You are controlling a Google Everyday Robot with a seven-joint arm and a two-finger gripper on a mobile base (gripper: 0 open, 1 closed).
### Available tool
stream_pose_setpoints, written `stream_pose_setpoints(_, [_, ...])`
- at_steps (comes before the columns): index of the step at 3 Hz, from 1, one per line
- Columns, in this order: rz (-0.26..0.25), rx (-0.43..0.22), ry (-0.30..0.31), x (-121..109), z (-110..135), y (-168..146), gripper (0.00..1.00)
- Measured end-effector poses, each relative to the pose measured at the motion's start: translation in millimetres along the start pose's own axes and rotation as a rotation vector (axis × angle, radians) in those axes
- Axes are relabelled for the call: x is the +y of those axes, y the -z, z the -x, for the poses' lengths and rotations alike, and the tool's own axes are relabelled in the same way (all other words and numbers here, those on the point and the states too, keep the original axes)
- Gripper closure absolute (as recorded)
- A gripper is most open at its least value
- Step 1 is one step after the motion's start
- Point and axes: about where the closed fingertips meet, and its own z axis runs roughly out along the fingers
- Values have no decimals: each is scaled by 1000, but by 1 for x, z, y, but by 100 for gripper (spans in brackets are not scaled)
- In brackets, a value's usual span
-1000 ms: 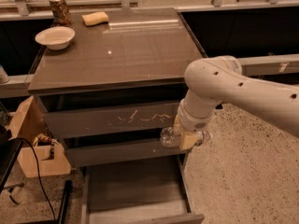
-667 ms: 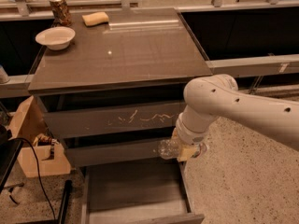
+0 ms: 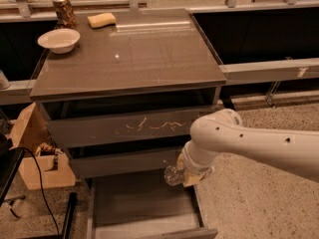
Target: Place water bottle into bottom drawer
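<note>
The water bottle (image 3: 173, 174) is a small clear plastic bottle held at the end of my white arm. My gripper (image 3: 192, 176) is shut on it, over the right rear part of the open bottom drawer (image 3: 142, 205), just in front of the middle drawer front. The bottle's clear end sticks out to the left of the gripper; its other end peeks out to the right. The bottom drawer is pulled out, with a flat grey floor and nothing in it. The bottle hangs above the floor, not touching it.
The cabinet top (image 3: 129, 54) carries a white bowl (image 3: 59, 40), a patterned can (image 3: 64, 11) and a yellow sponge (image 3: 101, 20) at the back left. The scratched upper drawer front (image 3: 134, 127) is closed. A cardboard box (image 3: 37, 153) and a black cable (image 3: 42, 183) lie left of the cabinet.
My arm has moved down and a little left with the bottle, from in front of the upper drawer to just above the open bottom drawer.
</note>
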Motion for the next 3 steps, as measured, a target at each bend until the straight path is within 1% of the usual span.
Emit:
stream_pose_setpoints(1, [19,33,15,2,-7,-43,100])
stream_pose_setpoints(2, [19,33,15,2,-7,-43,100])
stream_pose_setpoints(3, [9,-15,31,-1,-7,-64,100])
